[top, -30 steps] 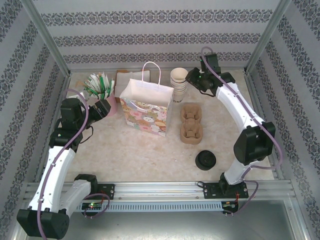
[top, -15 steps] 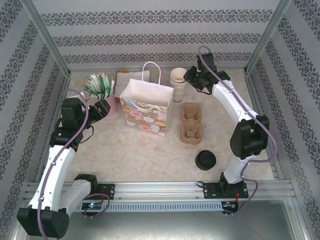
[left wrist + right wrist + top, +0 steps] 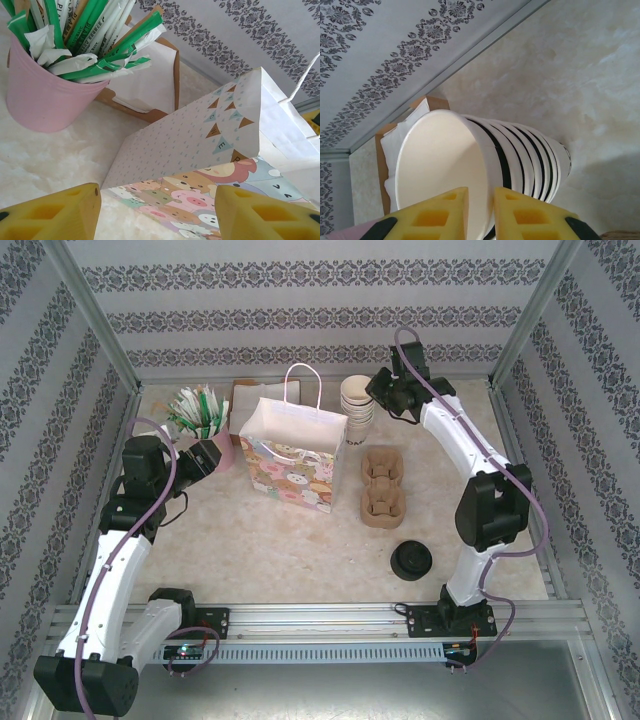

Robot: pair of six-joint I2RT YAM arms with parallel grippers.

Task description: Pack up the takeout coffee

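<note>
No lidded cream cup shows; the takeout coffee is out of view. A stack of lidless cream cups (image 3: 357, 405) stands at the back, right of the cartoon-animal paper bag (image 3: 290, 455). My right gripper (image 3: 375, 392) is at the stack's top. In the right wrist view its yellow fingers (image 3: 440, 212) straddle the top cup's (image 3: 445, 165) rim, one inside and one outside, closed to a narrow gap on the wall. My left gripper (image 3: 213, 455) stands open just left of the bag (image 3: 200, 145), nothing between its fingers (image 3: 60, 210).
Loose black lids (image 3: 411, 560) sit near the front right. A brown pulp cup carrier (image 3: 383, 485) lies right of the bag. A pink bucket of wrapped straws (image 3: 205, 420) and a napkin box (image 3: 243, 395) stand at the back left. Patterned walls close in three sides.
My right arm has swung left and back, bringing its gripper onto the cup stack's top. The left arm and the bag have not moved.
</note>
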